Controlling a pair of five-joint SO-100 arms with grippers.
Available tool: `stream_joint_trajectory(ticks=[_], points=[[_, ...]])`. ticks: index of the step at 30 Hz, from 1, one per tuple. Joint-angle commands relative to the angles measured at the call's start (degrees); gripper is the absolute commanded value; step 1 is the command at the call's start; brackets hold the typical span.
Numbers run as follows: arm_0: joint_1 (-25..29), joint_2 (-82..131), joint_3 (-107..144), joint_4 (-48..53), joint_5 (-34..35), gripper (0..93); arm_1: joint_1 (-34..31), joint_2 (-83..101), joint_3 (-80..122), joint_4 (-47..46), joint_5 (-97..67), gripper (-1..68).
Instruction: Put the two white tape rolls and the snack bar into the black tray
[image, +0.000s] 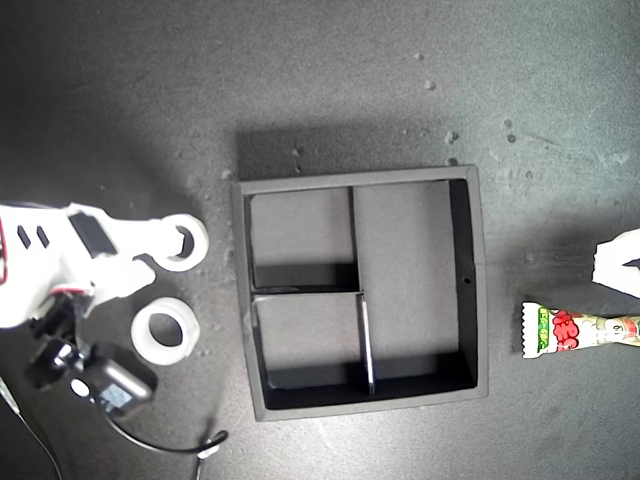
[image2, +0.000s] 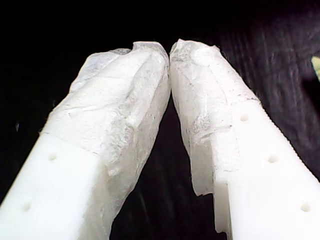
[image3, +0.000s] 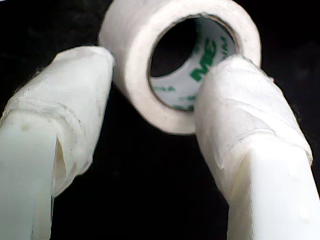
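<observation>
1. Claw state first: my second claw (image3: 155, 95) stands open around a white tape roll (image3: 180, 60), one padded finger (image3: 240, 100) inside the hole, the other outside the wall, nothing clamped yet. In the exterior view this is the roll (image: 183, 243) nearer the counter's far edge, at that view's left.
2. My first claw (image2: 170, 55) is pressed together at the tips and holds nothing; it shows at the exterior view's right edge (image: 622, 262).
3. Risk: the roll's wall is smooth, thin and curved, so a closing pinch may squeeze it out sideways or tilt it.
4. Risk: the other tape roll (image: 163, 332) lies just beside the arm; a swing could knock it.
5. The snack bar (image: 580, 332) in its glossy crimped wrapper lies near the counter's right edge in the exterior view, partly cut off, well apart from the black tray (image: 477, 290), which is matte, low-walled and empty in all three compartments.
6. The counter (image: 120, 100) is dark and grainy.
</observation>
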Motion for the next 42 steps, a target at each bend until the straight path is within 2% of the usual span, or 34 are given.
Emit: stream_joint_trajectory(ticks=[1, 20, 23, 28, 31, 35, 39, 42], points=[[0.62, -2.72, -4.13, 0.09, 0.70, 12.9, -0.35, 0.53, -2.20, 0.44, -0.53, -0.2], [0.88, -14.41, -9.23, 1.41, 0.70, 13.2, -0.44, 0.53, -2.72, 2.20, 0.88, -0.2], [-0.09, -16.52, -8.96, 2.20, -1.05, 12.7, -0.53, 0.53, -2.90, 2.20, 1.32, -0.2], [-4.48, -17.14, -6.50, 1.67, -4.57, 4.8, -0.70, 0.53, -4.22, 1.49, 3.25, -0.2], [-6.59, -15.21, -6.06, 1.58, -6.15, 0.1, 0.26, 0.53, -5.80, -2.02, 5.80, -0.2], [-7.47, -6.94, -4.31, 1.85, -7.38, 0.1, 1.49, -0.26, -10.55, -6.77, 9.23, -0.2], [-7.03, 3.43, -3.16, 3.87, -6.15, 0.1, -3.34, -0.97, -13.89, -8.61, 11.25, -0.2], [-6.94, 9.93, -2.37, 5.36, -5.01, 0.1, -6.33, -5.36, -19.69, -10.72, 2.99, -0.2]])
